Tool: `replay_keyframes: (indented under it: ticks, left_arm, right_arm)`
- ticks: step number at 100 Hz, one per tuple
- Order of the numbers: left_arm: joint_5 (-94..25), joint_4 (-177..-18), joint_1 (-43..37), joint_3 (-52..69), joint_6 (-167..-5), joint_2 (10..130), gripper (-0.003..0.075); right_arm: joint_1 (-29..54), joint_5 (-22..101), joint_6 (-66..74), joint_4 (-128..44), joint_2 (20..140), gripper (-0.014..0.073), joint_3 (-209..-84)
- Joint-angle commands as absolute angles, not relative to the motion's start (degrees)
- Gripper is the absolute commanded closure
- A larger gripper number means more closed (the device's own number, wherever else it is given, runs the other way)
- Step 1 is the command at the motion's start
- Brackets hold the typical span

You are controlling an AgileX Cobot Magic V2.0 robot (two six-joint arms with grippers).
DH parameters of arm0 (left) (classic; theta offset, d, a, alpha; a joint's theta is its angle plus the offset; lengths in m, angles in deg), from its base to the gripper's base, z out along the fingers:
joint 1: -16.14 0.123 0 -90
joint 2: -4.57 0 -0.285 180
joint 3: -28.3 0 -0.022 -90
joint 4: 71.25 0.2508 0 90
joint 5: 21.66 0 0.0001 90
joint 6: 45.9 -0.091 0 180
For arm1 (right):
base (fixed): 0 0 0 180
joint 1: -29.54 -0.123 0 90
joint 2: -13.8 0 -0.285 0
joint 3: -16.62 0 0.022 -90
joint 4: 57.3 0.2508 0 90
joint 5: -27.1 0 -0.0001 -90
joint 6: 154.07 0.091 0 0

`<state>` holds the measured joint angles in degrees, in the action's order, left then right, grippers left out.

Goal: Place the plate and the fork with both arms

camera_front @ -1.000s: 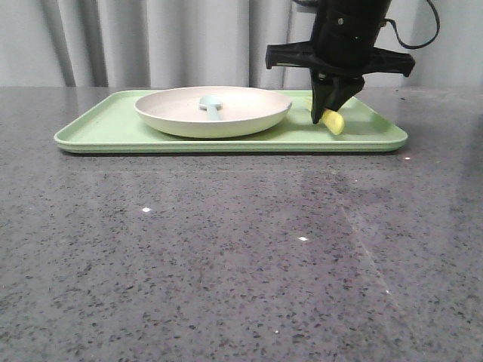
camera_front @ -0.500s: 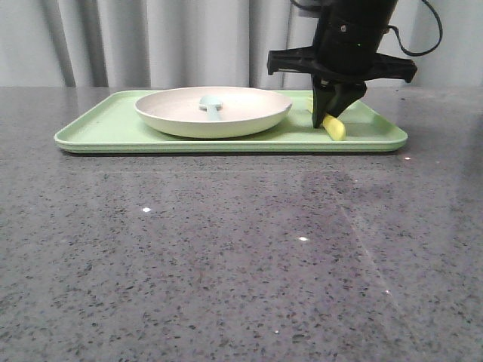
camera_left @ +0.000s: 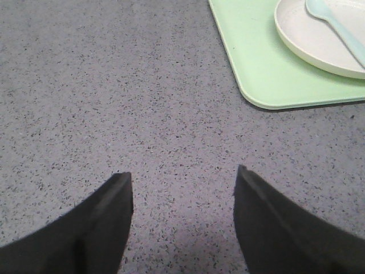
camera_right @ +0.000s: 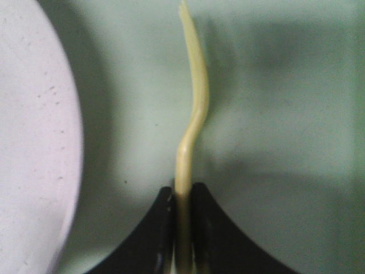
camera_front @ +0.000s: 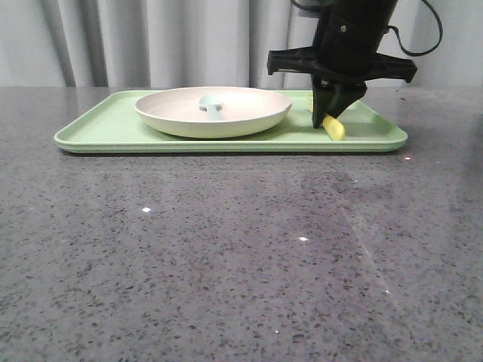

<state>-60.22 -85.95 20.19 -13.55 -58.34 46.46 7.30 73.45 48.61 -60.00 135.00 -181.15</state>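
The cream plate (camera_front: 213,121) sits on the light-green tray (camera_front: 106,124), left of centre. My right gripper (camera_front: 326,117) is shut on the yellow fork (camera_front: 333,127), just right of the plate and low over the tray. In the right wrist view the fork (camera_right: 197,97) runs edge-on out from between the closed fingers of the gripper (camera_right: 182,197), with the plate's rim (camera_right: 34,142) beside it. My left gripper (camera_left: 182,182) is open with nothing in it over bare tabletop, short of the tray's corner (camera_left: 256,63). The plate (camera_left: 311,40) shows beyond that corner.
A pale blue spoon (camera_front: 210,103) lies in the plate, also seen in the left wrist view as the spoon (camera_left: 336,28). The tray stands at the back of a grey speckled table (camera_front: 226,249). A grey curtain (camera_front: 151,41) hangs behind.
My right gripper has sunk a little toward the tray with the fork in it, then held still. The plate and spoon have not moved.
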Motion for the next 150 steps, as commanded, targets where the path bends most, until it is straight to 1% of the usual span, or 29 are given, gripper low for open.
replay_keyframes:
  ticks: [1,7,22,29,70,85,106,130,150]
  left_arm:
    - [-56.1,-86.9,20.2,-11.9,-58.1,46.5,0.0333]
    - [-56.1,-86.9,20.2,-11.9,-58.1,46.5,0.0333]
    - [-56.1,-86.9,20.2,-11.9,-58.1,46.5,0.0333]
    - [-56.1,-86.9,20.2,-11.9,-58.1,46.5,0.0333]
    - [-56.1,-86.9,20.2,-11.9,-58.1,46.5,0.0333]
    - [-56.1,-86.9,20.2,-11.9,-58.1,46.5,0.0333]
    - [-56.1,-86.9,20.2,-11.9,-58.1,46.5,0.0333]
    - [-56.1,-86.9,20.2,-11.9,-58.1,46.5,0.0333]
    - [-56.1,-86.9,20.2,-11.9,-58.1,46.5,0.0333]
  right_arm:
    - [7.7,72.9,48.1,-60.3,132.0,0.0487,-181.8]
    - [7.7,72.9,48.1,-60.3,132.0,0.0454,-181.8]
    - [7.7,73.1,48.1,-60.3,132.0,0.0280,-181.8]
    - [7.7,73.2,48.1,-60.3,132.0,0.0239,-181.8]
    - [8.1,73.3,48.1,-60.7,131.8,0.0242,-182.0]
    - [8.1,73.2,48.1,-60.8,129.8,0.0242,-182.0]
    - [8.1,73.3,48.1,-63.4,123.8,0.0242,-182.0]
    - [8.1,76.0,48.0,-69.5,114.1,0.0242,-181.6]
    - [8.1,76.2,48.0,-73.1,104.5,0.0242,-175.5]
